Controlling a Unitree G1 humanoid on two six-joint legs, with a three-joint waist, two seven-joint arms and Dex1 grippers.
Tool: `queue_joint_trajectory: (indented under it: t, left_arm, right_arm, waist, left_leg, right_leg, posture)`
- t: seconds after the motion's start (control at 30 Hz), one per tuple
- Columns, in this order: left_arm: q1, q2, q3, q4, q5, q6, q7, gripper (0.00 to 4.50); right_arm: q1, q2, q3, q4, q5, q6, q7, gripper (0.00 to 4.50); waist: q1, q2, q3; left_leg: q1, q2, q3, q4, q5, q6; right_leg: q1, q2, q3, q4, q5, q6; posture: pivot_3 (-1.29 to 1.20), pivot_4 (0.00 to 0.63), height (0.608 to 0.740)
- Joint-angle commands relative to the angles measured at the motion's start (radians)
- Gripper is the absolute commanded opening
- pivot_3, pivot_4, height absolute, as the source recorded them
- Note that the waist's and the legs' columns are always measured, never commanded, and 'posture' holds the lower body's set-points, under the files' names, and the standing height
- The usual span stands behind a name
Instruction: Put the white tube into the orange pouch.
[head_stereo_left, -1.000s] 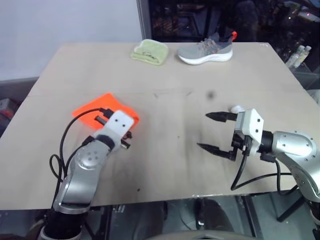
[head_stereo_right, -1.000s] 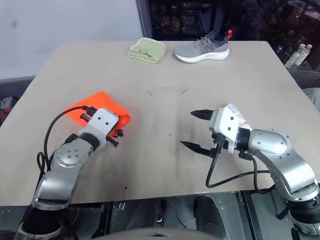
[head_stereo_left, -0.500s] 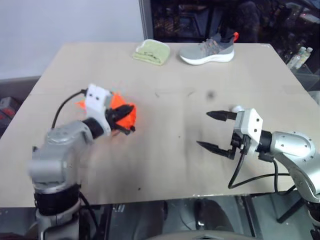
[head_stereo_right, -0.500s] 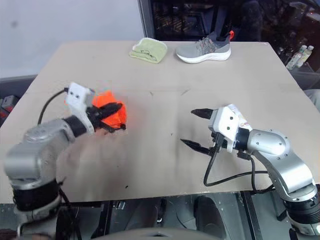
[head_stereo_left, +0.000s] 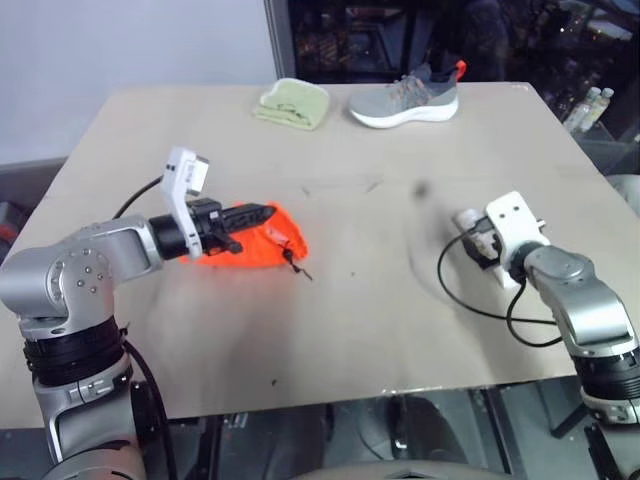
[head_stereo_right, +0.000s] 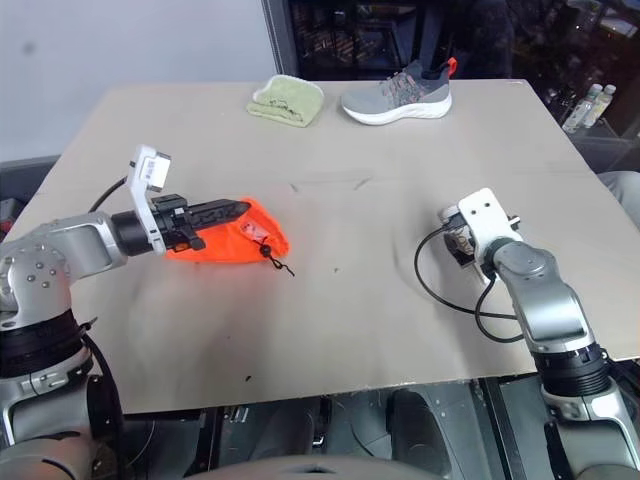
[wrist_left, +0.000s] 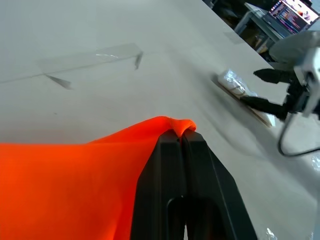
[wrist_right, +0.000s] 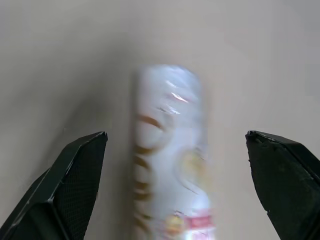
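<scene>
I am in the pick-up step: my left gripper (head_stereo_left: 262, 212) has hold of the orange pouch (head_stereo_left: 255, 246), and my right gripper (wrist_right: 176, 186) is lined up on the white tube (wrist_right: 172, 155), which is not yet grasped.

The tube lies flat on the table (head_stereo_left: 360, 310) on my right side, well apart from the pouch, its cap end (head_stereo_left: 464, 218) just showing beside my right wrist. In the right wrist view it sits between my 2 right fingers (wrist_right: 67, 182), which are spread wide, with a gap on either side of the tube. Nothing is touching it, as far as I can tell.

My 2 left fingers (wrist_left: 170, 170) are pressed together, pinching a fold of the pouch's fabric at its edge. The rest of the pouch hangs down toward the table, its dark cord (head_stereo_left: 297, 266) trailing at the end nearer my right.

Next, I judge, the right fingers must sink around the tube and close across its flat width, square enough that it does not squirt out. Then the pouch mouth needs opening; whether it gapes now I cannot tell.
</scene>
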Motion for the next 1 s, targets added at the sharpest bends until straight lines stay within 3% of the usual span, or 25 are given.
queue_joint_trajectory:
  t: [0.03,0.1,0.2,0.3,0.53,0.73,1.0]
  left_arm:
    - [-0.001,0.016,0.017,0.001,-0.018,-0.036,0.020,0.03]
    - [0.001,0.018,0.021,0.005,-0.024,-0.042,0.030,0.03]
    - [0.003,0.017,0.031,0.008,-0.041,-0.039,0.043,0.00]
    - [0.005,0.013,0.040,0.004,-0.056,-0.040,0.053,0.00]
    - [0.016,0.019,0.038,0.002,-0.086,-0.056,0.066,0.00]
    - [0.055,0.037,0.007,-0.032,-0.096,-0.087,0.061,0.00]
    - [0.056,0.049,-0.012,-0.031,-0.103,-0.104,0.070,0.00]
  right_arm:
    - [-0.008,-0.008,-0.027,0.020,0.008,0.054,0.011,4.50]
    - [-0.005,-0.008,-0.032,0.018,0.021,0.074,0.027,4.50]
    - [-0.006,0.001,-0.058,0.005,0.048,0.096,0.041,3.33]
    - [-0.004,-0.005,-0.066,-0.006,0.058,0.080,0.050,1.87]
    - [0.009,-0.014,-0.077,-0.070,0.083,0.028,0.086,1.87]
    - [0.025,-0.022,-0.026,-0.335,0.173,0.039,0.180,1.87]
    - [0.018,-0.004,0.036,-0.365,0.178,0.046,0.170,1.87]
  waist:
    - [0.001,0.000,0.000]
    - [0.000,0.000,0.000]
    - [0.001,0.000,0.000]
    - [0.001,0.000,0.000]
    - [-0.001,0.000,0.000]
    - [-0.003,0.002,0.001]
    - [0.002,0.002,0.001]
  left_leg:
    - [0.000,0.000,0.000,0.000,0.000,0.000]
    - [0.000,0.000,0.000,0.000,0.000,0.000]
    - [0.000,0.000,0.000,0.000,0.000,0.000]
    - [0.000,0.000,0.000,0.000,0.000,0.000]
    - [0.000,0.000,0.000,0.000,0.000,0.000]
    - [0.000,0.001,0.000,0.000,0.000,0.000]
    - [0.000,0.000,-0.001,0.000,0.000,0.000]
  right_leg:
    - [0.000,0.000,0.000,0.000,0.000,0.000]
    - [0.000,0.000,0.001,0.000,0.000,0.000]
    - [0.000,0.000,0.000,0.000,0.000,0.000]
    - [0.000,0.000,0.000,0.000,0.000,0.000]
    - [0.000,0.000,0.000,0.000,0.000,0.000]
    - [-0.001,0.000,0.001,0.000,0.000,0.000]
    - [0.000,0.000,0.001,0.000,0.000,0.000]
  posture:
    - [0.00,0.150,0.740]
    - [0.00,0.150,0.740]
    - [0.00,0.150,0.740]
    - [0.00,0.150,0.740]
    - [0.00,0.150,0.740]
    - [0.00,0.150,0.740]
    - [0.00,0.150,0.740]
